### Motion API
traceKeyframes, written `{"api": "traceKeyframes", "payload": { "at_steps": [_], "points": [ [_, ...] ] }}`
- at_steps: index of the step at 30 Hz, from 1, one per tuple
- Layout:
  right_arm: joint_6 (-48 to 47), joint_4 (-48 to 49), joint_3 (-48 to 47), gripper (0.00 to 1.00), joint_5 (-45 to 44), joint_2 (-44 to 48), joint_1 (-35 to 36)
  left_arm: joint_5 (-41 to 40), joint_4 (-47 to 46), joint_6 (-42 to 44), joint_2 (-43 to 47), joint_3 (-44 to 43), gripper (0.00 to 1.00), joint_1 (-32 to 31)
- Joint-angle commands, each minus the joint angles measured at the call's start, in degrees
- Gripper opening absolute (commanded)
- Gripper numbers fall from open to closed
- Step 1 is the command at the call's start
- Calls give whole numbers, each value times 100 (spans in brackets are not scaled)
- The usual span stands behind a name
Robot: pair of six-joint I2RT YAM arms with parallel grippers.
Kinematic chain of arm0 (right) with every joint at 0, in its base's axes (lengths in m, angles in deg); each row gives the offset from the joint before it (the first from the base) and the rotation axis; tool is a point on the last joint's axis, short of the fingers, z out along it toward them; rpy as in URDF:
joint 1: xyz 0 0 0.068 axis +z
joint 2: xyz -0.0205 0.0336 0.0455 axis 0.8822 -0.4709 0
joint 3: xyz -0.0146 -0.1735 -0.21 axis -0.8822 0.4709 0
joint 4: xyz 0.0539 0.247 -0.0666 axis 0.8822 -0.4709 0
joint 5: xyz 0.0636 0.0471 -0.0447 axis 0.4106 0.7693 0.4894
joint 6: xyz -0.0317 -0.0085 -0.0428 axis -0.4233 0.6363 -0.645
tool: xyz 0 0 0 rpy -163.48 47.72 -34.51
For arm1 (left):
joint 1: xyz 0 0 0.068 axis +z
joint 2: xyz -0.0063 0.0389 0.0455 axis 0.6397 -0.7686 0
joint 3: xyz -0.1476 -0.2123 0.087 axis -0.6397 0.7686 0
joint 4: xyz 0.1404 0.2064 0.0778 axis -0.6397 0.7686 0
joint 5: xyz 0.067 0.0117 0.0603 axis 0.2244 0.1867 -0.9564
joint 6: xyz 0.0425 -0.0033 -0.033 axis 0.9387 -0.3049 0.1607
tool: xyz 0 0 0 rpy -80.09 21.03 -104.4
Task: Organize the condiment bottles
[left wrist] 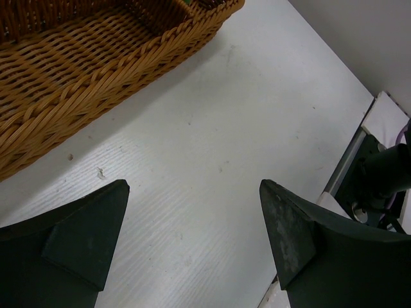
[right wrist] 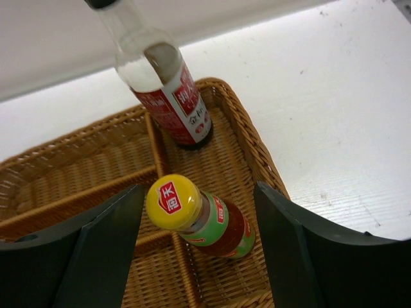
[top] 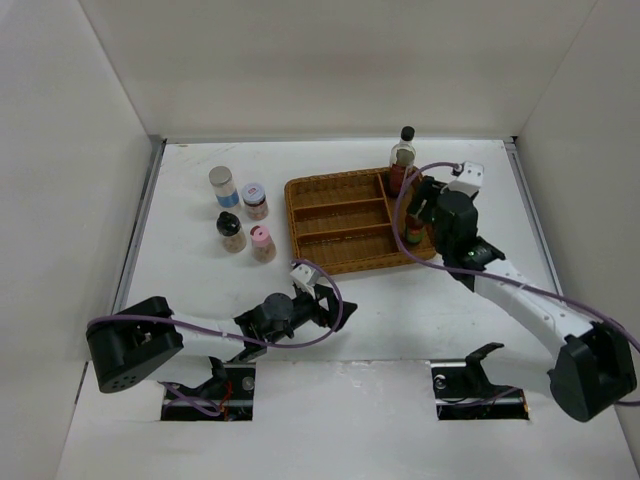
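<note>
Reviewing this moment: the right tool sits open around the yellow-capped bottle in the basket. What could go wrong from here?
The right tool flanks the yellow-capped bottle closely; a slanted retreat might snag its cap and tip it. The tall bottle stands just behind in the same basket compartment, so a toppling bottle or a finger could knock it. In the top view, the purple cable loops beside the tall bottle and might drag it.

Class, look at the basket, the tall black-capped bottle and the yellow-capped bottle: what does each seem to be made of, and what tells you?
Basket: woven wicker or rattan, matte tan, strands visible.
Tall black-capped bottle: probably clear glossy glass, with a paper label.
Yellow-capped bottle: see-through body, glass or plastic unclear; shiny cap, likely plastic.
</note>
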Motion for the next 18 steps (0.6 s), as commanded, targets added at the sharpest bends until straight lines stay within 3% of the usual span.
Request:
{"api": "traceKeyframes", "payload": {
  "at_steps": [1, 9, 11, 15, 18],
  "points": [
    [62, -13, -60, 77, 112, 559, 111, 20, -320, -54, 79, -68, 83, 10],
    [71, -49, 318, 77, 603, 1518, 24, -77, -276, -150, -114, -182, 78, 133],
    [71, -40, 414, 63, 709, 1676, 58, -129, -215, -256, -89, -261, 76, 107],
    [114, 48, 590, 27, 1156, 1940, 339, -357, 504, -318, 525, -621, 72, 116],
    [377, 179, 792, 16, 1377, 1975, 865, -743, 1767, -248, 1237, -1156, 64, 229]
  ]
}}
